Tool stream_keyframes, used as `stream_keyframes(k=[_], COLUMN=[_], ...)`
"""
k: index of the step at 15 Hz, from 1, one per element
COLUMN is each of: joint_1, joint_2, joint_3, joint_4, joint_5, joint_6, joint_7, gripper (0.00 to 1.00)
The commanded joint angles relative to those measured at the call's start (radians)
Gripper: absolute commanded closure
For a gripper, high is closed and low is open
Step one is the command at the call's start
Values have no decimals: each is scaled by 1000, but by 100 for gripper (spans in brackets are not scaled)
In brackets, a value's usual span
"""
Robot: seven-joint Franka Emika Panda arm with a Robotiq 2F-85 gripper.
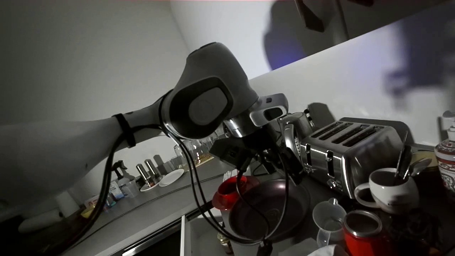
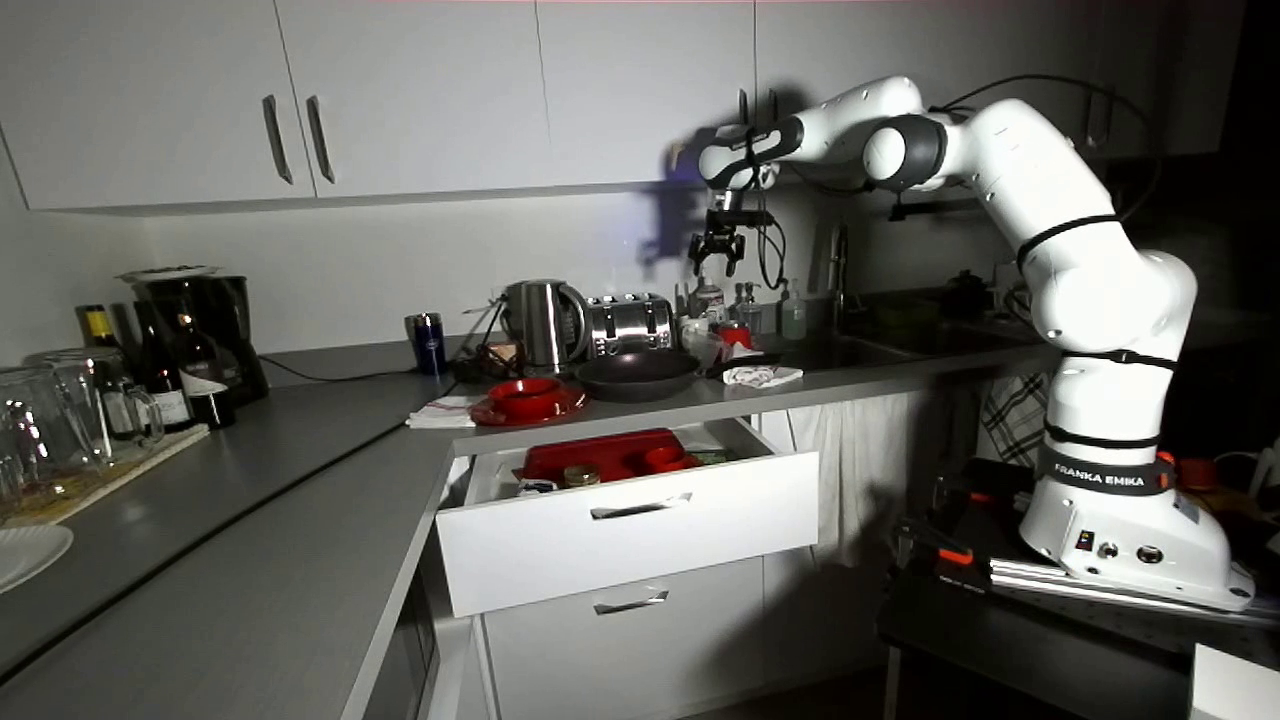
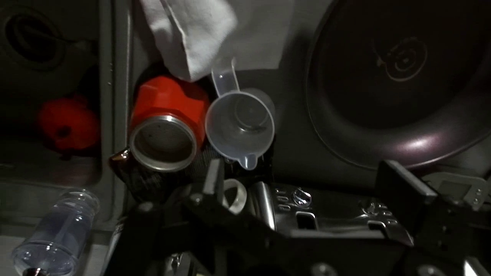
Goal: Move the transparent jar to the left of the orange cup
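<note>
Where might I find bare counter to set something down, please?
A broad bare stretch of counter lies between the white plate and the open drawer. In the wrist view, a narrower strip separates the transparent jar from the pan. It is crowded around the orange cup, between jar, cloth and sink edge.

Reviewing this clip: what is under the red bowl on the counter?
A red plate; in both exterior views its rim shows beyond the bowl. The part beneath the bowl is covered. Whether the pale cloth beside it continues under the plate cannot be seen.
</note>
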Motion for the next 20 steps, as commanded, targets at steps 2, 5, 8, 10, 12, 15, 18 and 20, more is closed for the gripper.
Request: stream_keyframes(k=[2,5,8,10,12,15,18,20], joint_1=[10,2,25,29,33,40,48,53], joint_2=[-189,-266,-342,-392,-446,-529,-617,-679], joint_3=[-8,2,-25,-29,-35,-47,-63,-76], joint_4=[-288,-423,-560,-654,-752,-902,-1060,-1167], joint_5=[-70,-92,-83,-90,-99,-116,-141,-162], joint_6=[24,43,61,81,112,168,244,290], joint_7=[-82,-149,-241,-311,-382,-478,-532,-553], gripper=[0,0,0,0,0,0,0,0])
